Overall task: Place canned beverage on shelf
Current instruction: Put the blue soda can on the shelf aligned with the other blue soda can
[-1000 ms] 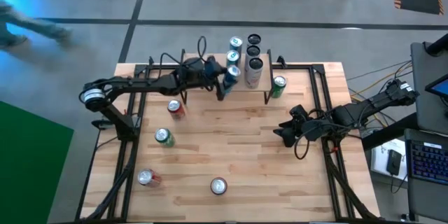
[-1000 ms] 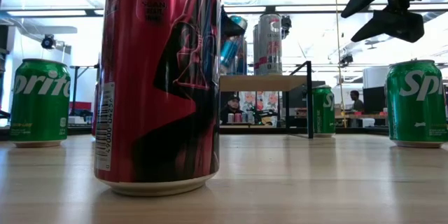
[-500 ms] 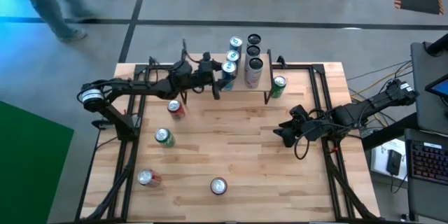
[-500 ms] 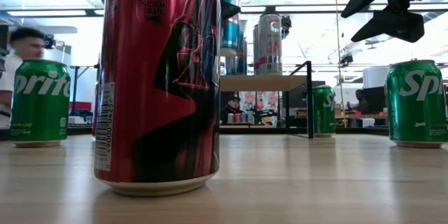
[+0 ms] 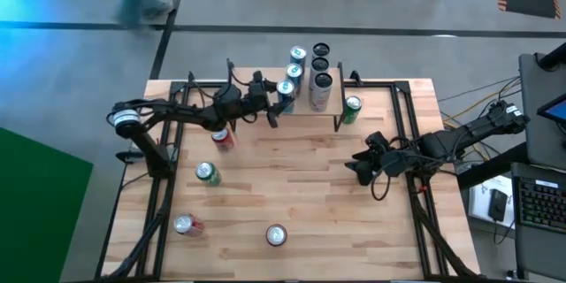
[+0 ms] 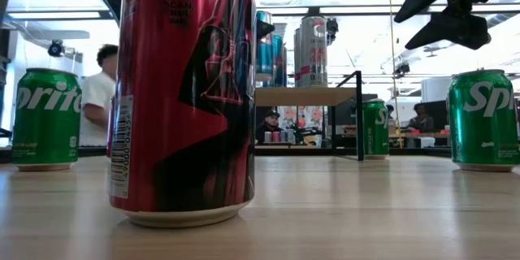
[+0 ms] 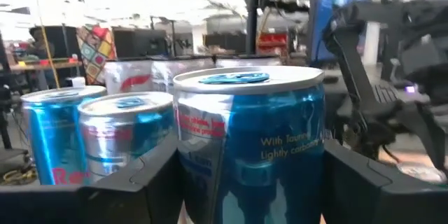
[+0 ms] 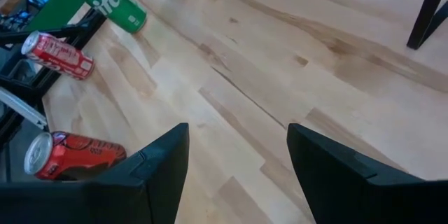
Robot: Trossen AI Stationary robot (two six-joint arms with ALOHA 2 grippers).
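Your left gripper sits upper centre of the high view, apparently clenched around a tall blue-and-silver beverage can at the left end of the small light-wood shelf on black legs, where other slim cans stand. Your right gripper hangs mid-right above the wooden table, fingers spread, holding nothing.

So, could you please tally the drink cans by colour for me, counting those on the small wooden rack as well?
Blue aluminium cans: 3
Green Sprite cans: 3 (the low view shows all three; one is hidden in the high view)
Red soda cans: 3
Tall silver-white cans: 3
Total: 12
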